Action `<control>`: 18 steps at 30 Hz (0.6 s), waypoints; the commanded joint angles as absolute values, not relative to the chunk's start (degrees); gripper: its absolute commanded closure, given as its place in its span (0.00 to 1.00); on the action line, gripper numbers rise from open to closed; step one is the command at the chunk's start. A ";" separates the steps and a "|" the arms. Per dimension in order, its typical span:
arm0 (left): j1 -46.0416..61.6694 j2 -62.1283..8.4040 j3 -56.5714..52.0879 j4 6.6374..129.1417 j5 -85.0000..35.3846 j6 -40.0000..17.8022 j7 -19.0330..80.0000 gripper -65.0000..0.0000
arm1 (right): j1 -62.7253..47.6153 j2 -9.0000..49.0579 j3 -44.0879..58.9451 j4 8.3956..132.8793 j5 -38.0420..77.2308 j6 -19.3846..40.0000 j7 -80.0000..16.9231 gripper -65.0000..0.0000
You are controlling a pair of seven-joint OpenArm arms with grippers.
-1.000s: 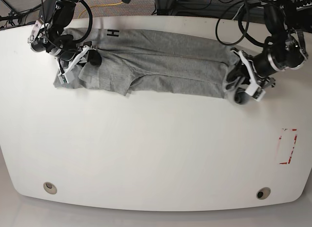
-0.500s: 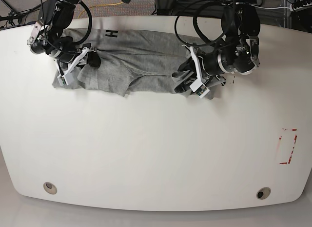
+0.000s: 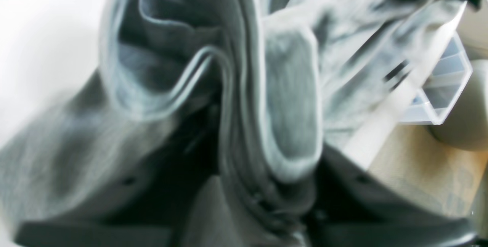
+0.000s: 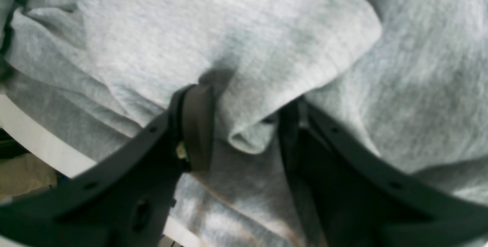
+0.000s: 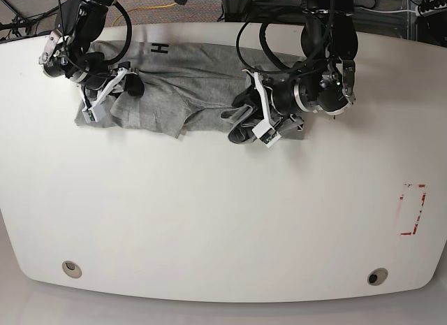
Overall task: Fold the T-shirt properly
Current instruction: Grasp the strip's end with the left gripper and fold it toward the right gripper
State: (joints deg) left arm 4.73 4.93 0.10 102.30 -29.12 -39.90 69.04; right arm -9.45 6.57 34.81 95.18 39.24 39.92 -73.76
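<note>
The grey T-shirt (image 5: 195,80) lies crumpled along the far side of the white table (image 5: 223,220), a black letter H showing near its top edge. My left gripper (image 5: 249,129) is at the shirt's bunched right end. In the blurred left wrist view a thick bundle of T-shirt (image 3: 289,125) folds runs down between the left gripper (image 3: 267,216) jaws and looks pinched there. My right gripper (image 5: 98,105) rests on the shirt's left end. In the right wrist view that gripper (image 4: 246,125) stands open, a loose fold of the T-shirt (image 4: 267,29) lying between its fingers (image 4: 196,125).
A red-marked rectangle (image 5: 412,210) is on the table at the right. Two round holes (image 5: 71,268) (image 5: 377,277) sit near the front edge. Cables hang behind the table's far edge. A translucent plastic piece (image 3: 438,94) shows beyond the table edge in the left wrist view.
My left gripper has carried the shirt's right end leftwards, from the table's right side to the middle, folding the shirt over itself. The right arm has stayed put.
</note>
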 commanded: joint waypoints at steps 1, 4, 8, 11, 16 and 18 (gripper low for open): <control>4.09 5.76 1.80 103.16 -30.11 -40.00 68.18 0.63 | -9.01 7.34 34.95 96.04 40.40 40.00 -73.27 0.61; 2.68 5.85 6.02 103.34 -30.20 -40.00 69.67 0.59 | -9.01 7.34 34.95 96.04 40.40 40.00 -73.27 0.61; 0.04 5.93 11.56 103.60 -30.55 -40.00 75.03 0.59 | -8.75 7.34 34.95 96.04 40.40 40.00 -73.27 0.61; -1.27 5.93 14.90 105.63 -30.46 -40.00 76.53 0.59 | -8.13 7.34 34.95 96.04 40.40 40.00 -73.27 0.61; -1.98 5.76 11.21 107.56 -30.46 -40.00 76.53 0.59 | -7.87 7.34 34.95 96.04 40.40 40.00 -73.36 0.61; -2.24 5.58 7.96 107.56 -30.37 -40.00 76.44 0.59 | -7.69 7.34 34.95 96.13 40.40 40.00 -73.36 0.61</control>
State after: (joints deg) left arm -1.34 5.45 9.65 106.32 -29.54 -39.92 77.14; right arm -8.45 6.66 34.81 95.18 39.20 39.92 -74.08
